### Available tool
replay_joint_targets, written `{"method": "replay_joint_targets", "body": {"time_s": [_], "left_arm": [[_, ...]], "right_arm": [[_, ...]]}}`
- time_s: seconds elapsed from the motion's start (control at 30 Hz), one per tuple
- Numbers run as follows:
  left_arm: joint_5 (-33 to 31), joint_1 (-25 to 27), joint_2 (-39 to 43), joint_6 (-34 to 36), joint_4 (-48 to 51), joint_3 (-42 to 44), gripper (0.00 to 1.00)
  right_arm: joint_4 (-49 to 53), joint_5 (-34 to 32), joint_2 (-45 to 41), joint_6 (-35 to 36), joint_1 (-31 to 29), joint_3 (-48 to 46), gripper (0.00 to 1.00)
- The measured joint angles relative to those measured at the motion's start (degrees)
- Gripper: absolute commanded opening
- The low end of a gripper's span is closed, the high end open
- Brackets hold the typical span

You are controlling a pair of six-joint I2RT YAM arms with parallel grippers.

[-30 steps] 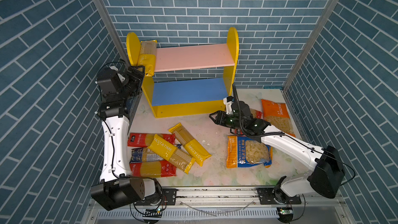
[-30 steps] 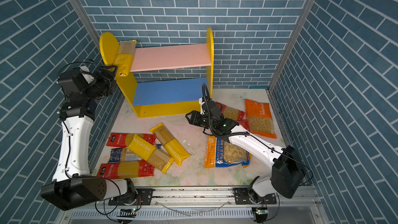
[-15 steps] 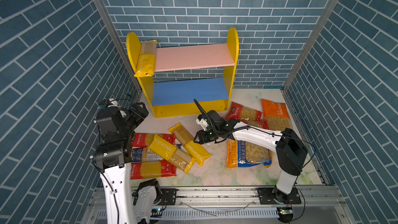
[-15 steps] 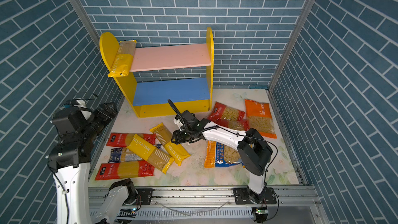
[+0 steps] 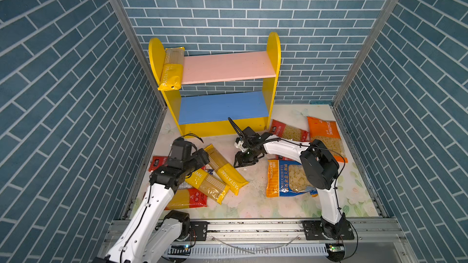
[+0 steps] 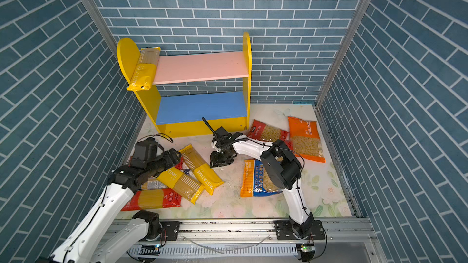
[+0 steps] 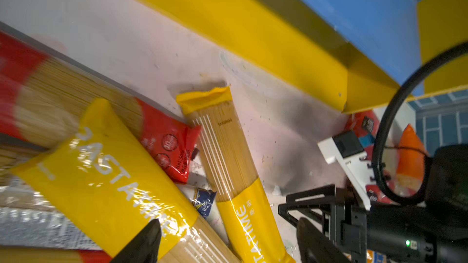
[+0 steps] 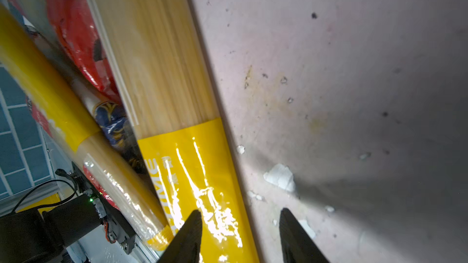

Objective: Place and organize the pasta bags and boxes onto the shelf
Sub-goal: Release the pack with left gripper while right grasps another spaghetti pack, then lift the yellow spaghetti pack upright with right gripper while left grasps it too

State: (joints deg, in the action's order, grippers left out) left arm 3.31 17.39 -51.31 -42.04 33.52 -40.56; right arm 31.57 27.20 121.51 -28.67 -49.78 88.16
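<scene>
Top views are both showing us the shelf (image 5: 274,54), with one yellow PASTATIME spaghetti pack (image 5: 172,70) lying at the left end of its pink board (image 5: 228,68) and overhanging the front edge. In front of the shelf, we are seeing the left gripper (image 7: 228,221) hovering, jaws wide apart, over the spaghetti pile (image 5: 210,184). The right gripper (image 8: 240,211), jaws apart and empty, is sitting over the long edge of a yellow pack (image 8: 202,163). Short-pasta bags (image 5: 325,135) are lying on the counter (image 5: 253,206) by the shelf's right foot.
</scene>
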Motion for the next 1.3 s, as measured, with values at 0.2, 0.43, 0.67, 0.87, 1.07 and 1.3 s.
{"method": "replay_joint_targets", "body": {"time_s": [0.2, 0.43, 0.67, 0.87, 1.07, 1.3], "left_arm": [[-1.79, 7.21, -8.98, -3.54, -8.2, 7.54, 0.83], [-2.14, 7.72, -11.85, -5.49, -15.47, 9.81, 0.83], [-2.64, 7.41, -10.62, -4.98, -13.79, 8.72, 0.85], [1.46, 2.23, -5.46, -2.99, -11.21, 1.68, 0.86], [9.14, -2.64, -1.64, -2.27, -12.85, -3.48, 0.94], [17.33, -3.54, 2.19, -8.37, -23.71, 2.43, 0.99]], "right_arm": [[0.11, 6.82, 4.96, 0.02, -1.36, 4.61, 0.48], [-3.19, 14.38, 7.65, -0.9, -1.6, 5.38, 0.3], [-9.97, 17.42, 6.25, -2.6, -1.57, 1.7, 0.11], [-17.29, 16.7, -3.15, -5.51, -0.96, -8.09, 0.02], [-23.41, 14.32, -13.64, -10.6, 1.18, -18.01, 0.0], [-30.42, 9.81, -28.0, -15.61, 2.67, -25.42, 0.0]]}}
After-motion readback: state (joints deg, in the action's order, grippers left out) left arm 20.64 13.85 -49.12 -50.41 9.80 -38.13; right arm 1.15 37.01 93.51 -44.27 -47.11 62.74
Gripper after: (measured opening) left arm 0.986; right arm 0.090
